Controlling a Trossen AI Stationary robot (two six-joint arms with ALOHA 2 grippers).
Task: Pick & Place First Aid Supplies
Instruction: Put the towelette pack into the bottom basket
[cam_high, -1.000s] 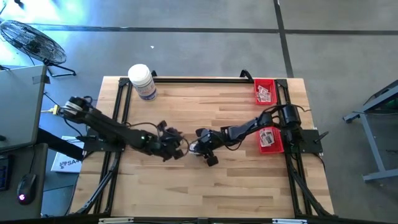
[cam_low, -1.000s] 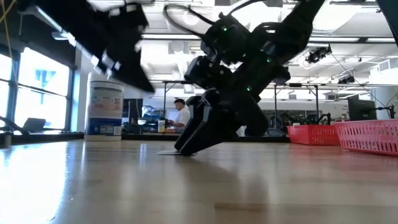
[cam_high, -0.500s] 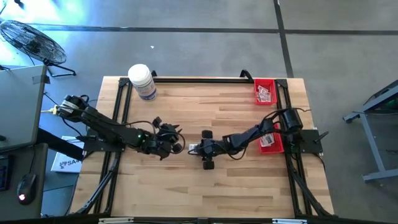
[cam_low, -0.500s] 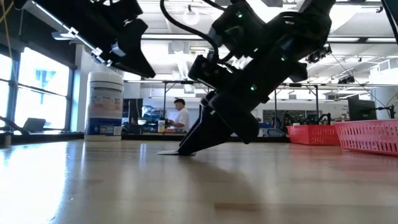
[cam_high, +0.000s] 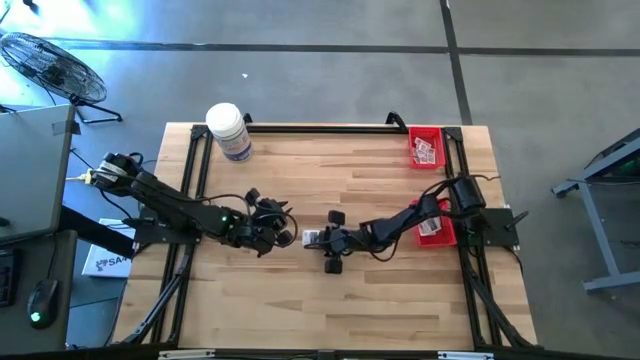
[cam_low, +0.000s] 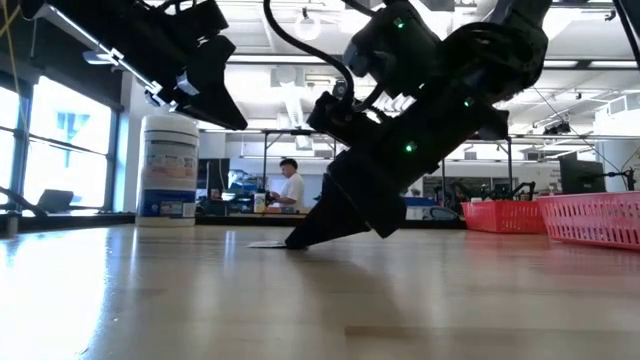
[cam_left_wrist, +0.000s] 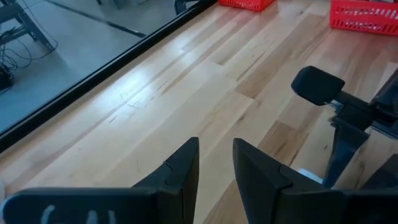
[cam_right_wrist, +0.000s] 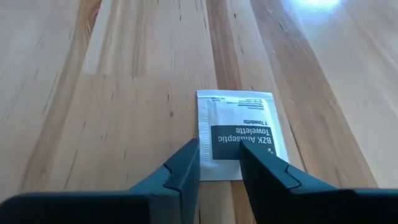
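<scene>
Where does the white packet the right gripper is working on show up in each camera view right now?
High view: packet at table centre, at the right gripper tips.
Low view: thin sliver lying flat on the wood under the gripper tips.
Left wrist view: only a white corner shows.
Right wrist view: centre, flat, fingers over its near edge.
Shared landmark: the red baskets.

a big open robotics lab or workshop: bare concrete floor (cam_high: 330, 80) around a butcher-block table (cam_high: 330, 190) framed in black rails, a standing fan (cam_high: 45, 65) off to one side, ceiling strip lights, long benches with monitors behind, and a person (cam_low: 291, 185) working at a far bench.
</scene>
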